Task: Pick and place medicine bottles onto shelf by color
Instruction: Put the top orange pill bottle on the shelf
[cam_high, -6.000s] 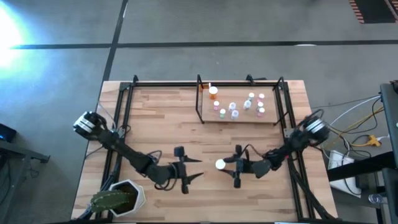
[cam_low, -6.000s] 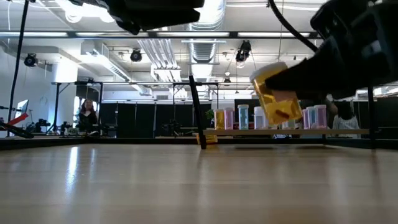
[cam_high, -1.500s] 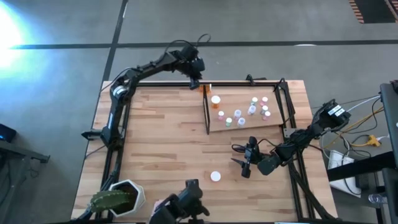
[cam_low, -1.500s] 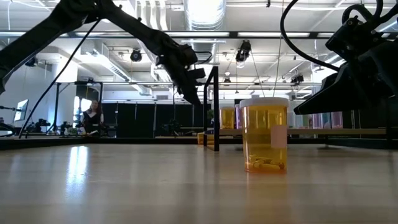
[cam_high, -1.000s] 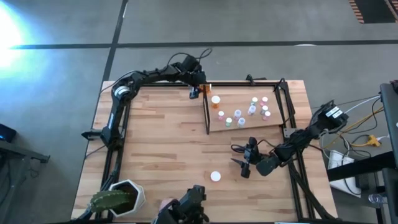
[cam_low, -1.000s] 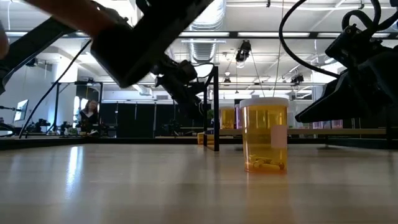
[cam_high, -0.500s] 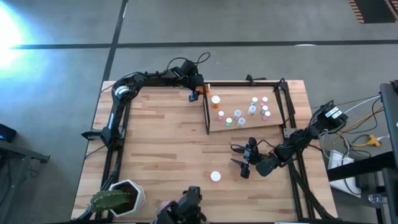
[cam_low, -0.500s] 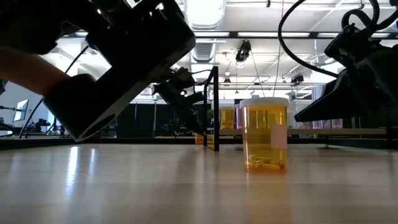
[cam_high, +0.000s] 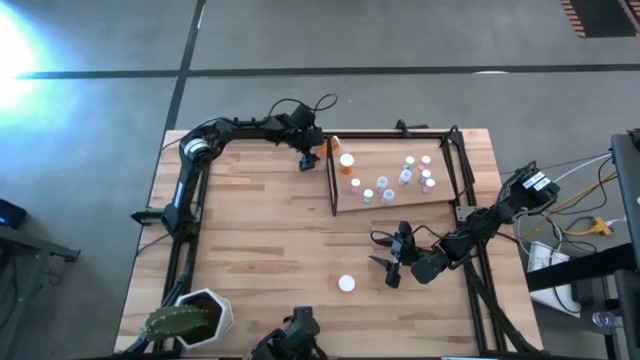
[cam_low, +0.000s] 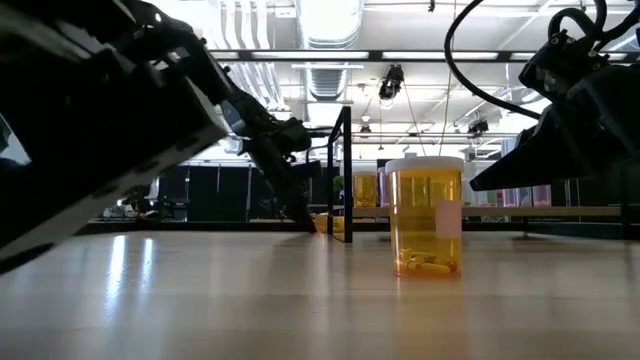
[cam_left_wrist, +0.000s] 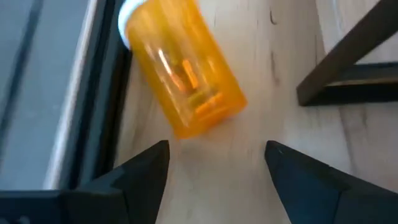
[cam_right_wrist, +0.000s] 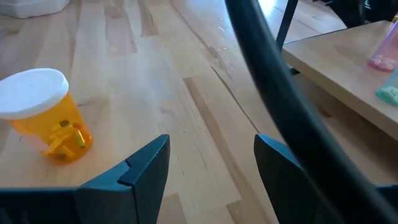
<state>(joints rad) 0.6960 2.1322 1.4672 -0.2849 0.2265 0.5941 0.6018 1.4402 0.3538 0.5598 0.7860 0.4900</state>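
Observation:
An orange medicine bottle (cam_left_wrist: 180, 68) lies on its side on the table by the far edge, its white cap (cam_left_wrist: 132, 14) toward the black rail, beside the shelf's (cam_high: 392, 190) far left post. My left gripper (cam_left_wrist: 217, 168) stands open just short of that bottle (cam_high: 324, 146), slanting down, touching nothing. A second orange bottle with a white cap (cam_right_wrist: 43, 112) stands upright on the table (cam_high: 346, 284). My right gripper (cam_high: 388, 263) hovers open to its right. Several small bottles (cam_high: 405, 175) stand on the shelf, one of them orange (cam_high: 347, 160).
A white pot with a cactus (cam_high: 190, 318) sits at the near left corner. A large dark object (cam_high: 290, 342) reaches in over the near edge and fills the low view's left (cam_low: 100, 110). Black frame rods (cam_high: 330, 180) edge the shelf and table.
My left gripper has sunk toward the table beside the shelf's far left post and rolled a little, closing in on the lying orange bottle; its fingers stay open. The dark object at the near edge has shifted across the low view.

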